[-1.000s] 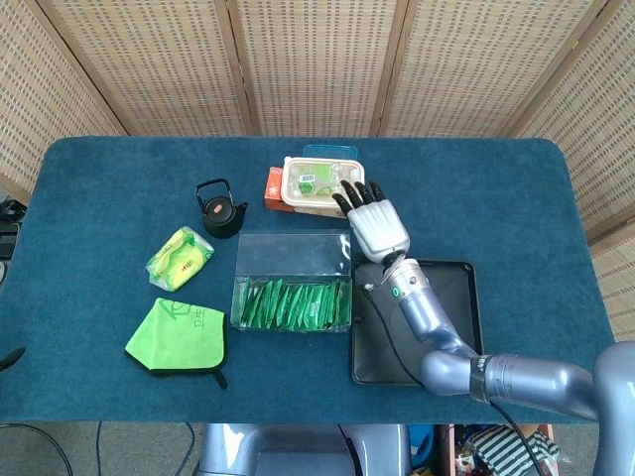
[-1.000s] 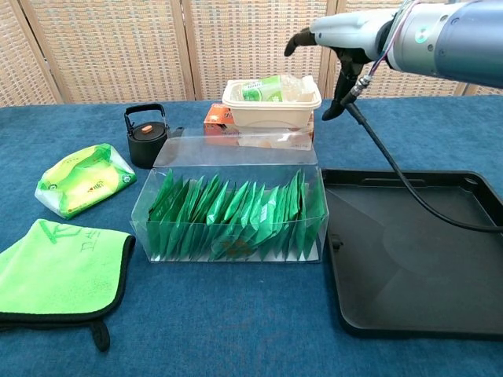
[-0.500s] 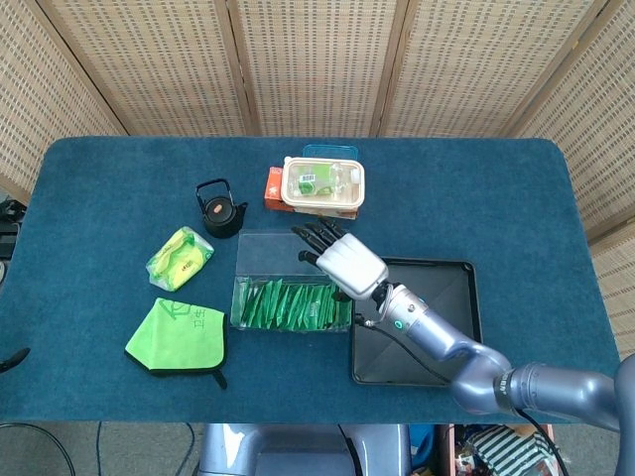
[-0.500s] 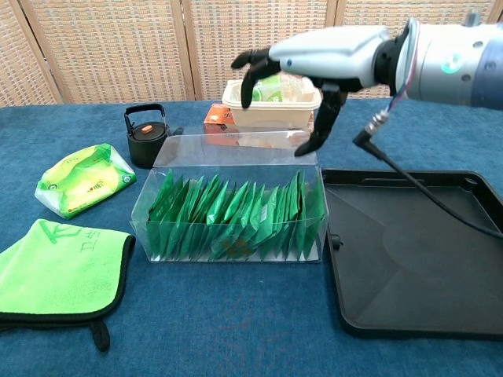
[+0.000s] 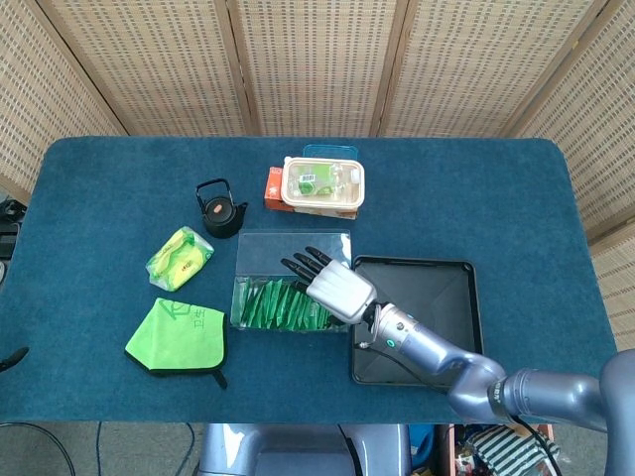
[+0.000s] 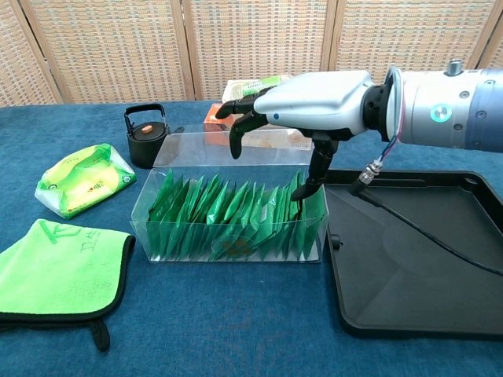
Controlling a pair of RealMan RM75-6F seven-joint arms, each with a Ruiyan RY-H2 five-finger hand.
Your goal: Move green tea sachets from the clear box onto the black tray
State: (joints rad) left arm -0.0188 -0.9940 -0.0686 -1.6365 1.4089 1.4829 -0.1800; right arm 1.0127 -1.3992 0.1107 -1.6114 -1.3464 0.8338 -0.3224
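A clear box [image 5: 292, 283] [image 6: 228, 212] holds a row of several green tea sachets [image 5: 278, 303] [image 6: 220, 212]. The black tray [image 5: 437, 297] [image 6: 424, 259] lies just right of it, with nothing on it. My right hand [image 5: 327, 283] [image 6: 302, 106] hovers palm-down over the box's right half, fingers spread and curving down. Its thumb [image 6: 314, 169] reaches down to the rightmost sachets; the other fingers [image 6: 240, 118] hang above the row. Nothing is held. Of the left hand only a black fingertip shows, at the head view's left edge.
A black teapot [image 5: 220, 208] [image 6: 146, 133], an open food container [image 5: 322, 184] on an orange box [image 5: 274, 188], a green-yellow packet [image 5: 180, 257] [image 6: 82, 181] and a green cloth [image 5: 179, 337] [image 6: 59, 271] surround the box on the blue table.
The right hand swung from above the food container toward the front and lowered over the clear box, its thumb now dipping to the sachets.
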